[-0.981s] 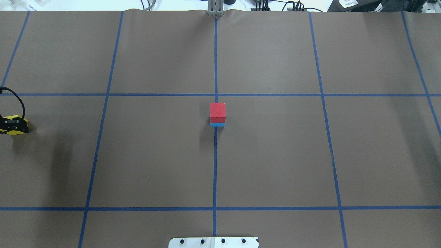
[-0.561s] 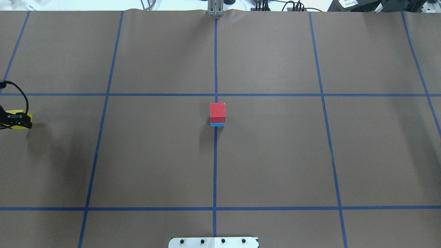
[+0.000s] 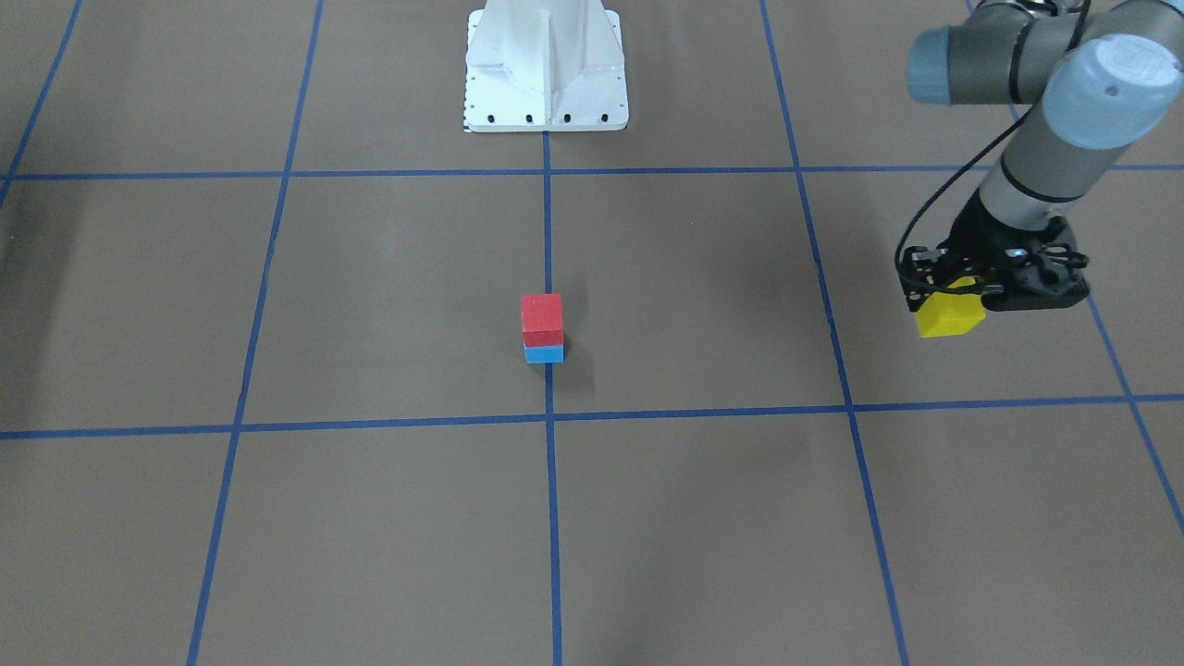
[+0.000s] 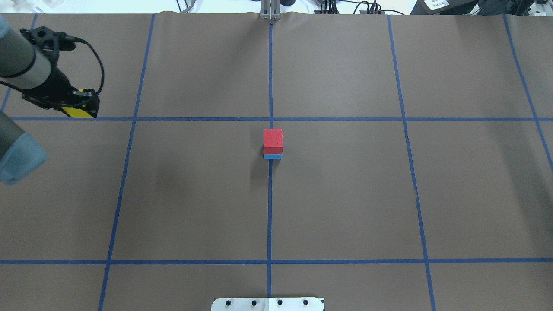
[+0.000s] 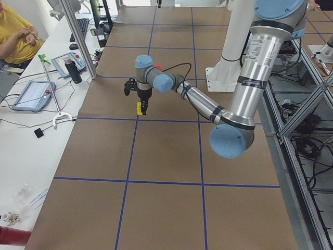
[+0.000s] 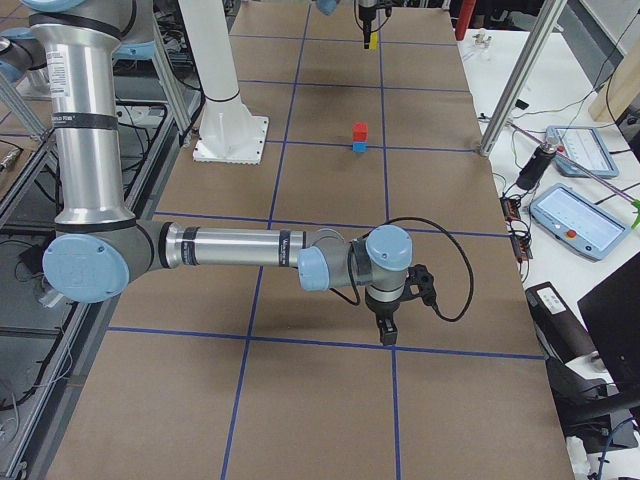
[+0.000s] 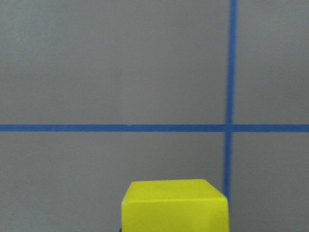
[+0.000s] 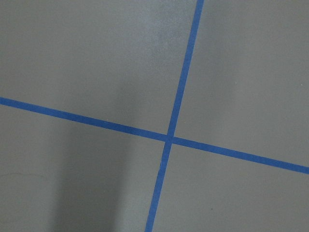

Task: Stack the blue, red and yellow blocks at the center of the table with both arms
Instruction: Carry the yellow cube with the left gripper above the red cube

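— Where are the blocks?
— The red block (image 4: 273,141) sits on the blue block (image 4: 272,156) at the worktop's (image 4: 345,194) centre. The left tool (image 3: 957,296) grips the yellow block (image 3: 945,320) above the worktop, near its left edge.
— And the right tool (image 6: 388,336)?
— It is over a tape crossing (image 8: 169,138) toward the right edge. I cannot tell whether it is open or closed.

Robotics laboratory. A wide table (image 4: 345,194) covered in brown paper is ruled into large squares with blue tape (image 4: 269,207). Two jointed robot arms, the left arm (image 5: 260,62) and the right arm (image 6: 230,248), rise beside a white pedestal (image 3: 546,65). Aluminium frame posts (image 6: 516,80), control tablets (image 6: 575,218) on a white side bench (image 5: 21,156), loose cables (image 5: 307,148) and a seated person (image 5: 15,36) border the work area.
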